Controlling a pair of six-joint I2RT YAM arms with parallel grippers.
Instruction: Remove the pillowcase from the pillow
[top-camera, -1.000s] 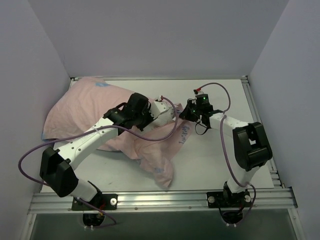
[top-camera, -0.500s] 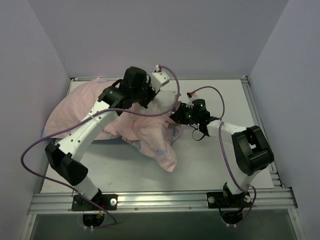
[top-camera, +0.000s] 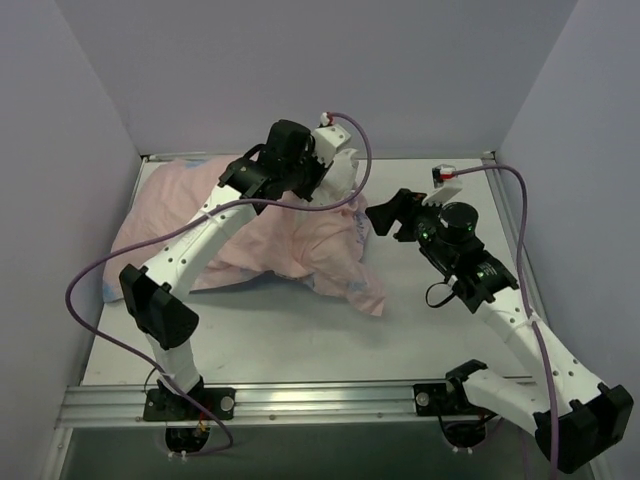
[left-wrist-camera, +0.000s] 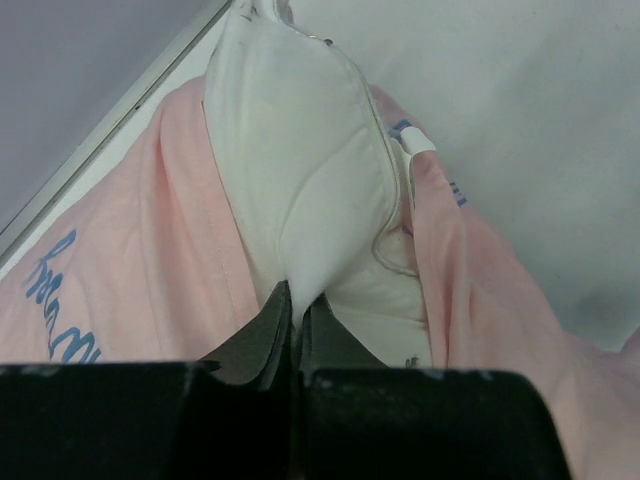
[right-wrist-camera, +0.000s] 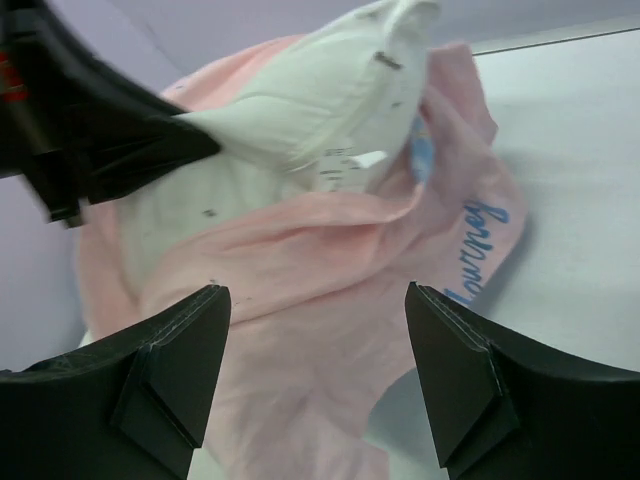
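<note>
The pale pink pillowcase (top-camera: 250, 240) lies crumpled across the left and middle of the table, with blue lettering near its right edge (right-wrist-camera: 478, 240). The white pillow (left-wrist-camera: 300, 170) pokes out of its open end (right-wrist-camera: 330, 90). My left gripper (left-wrist-camera: 293, 300) is shut on a pinched fold of the pillow and holds it raised near the back middle (top-camera: 335, 185). My right gripper (right-wrist-camera: 315, 295) stands open just right of the pillowcase (top-camera: 388, 215). It touches nothing, and pink cloth and the white pillow show beyond its fingers.
Purple-grey walls close in the table (top-camera: 440, 330) at the back and both sides. A metal rail (top-camera: 320, 400) runs along the near edge. Purple cables (top-camera: 100, 280) loop from both arms. The table's back edge (left-wrist-camera: 110, 130) lies close behind the pillow.
My right gripper has opened, let go of the pillowcase and drawn back to the right. My left arm has carried the pinched fold of the pillow up and toward the back, and the pillowcase has been drawn along with it.
</note>
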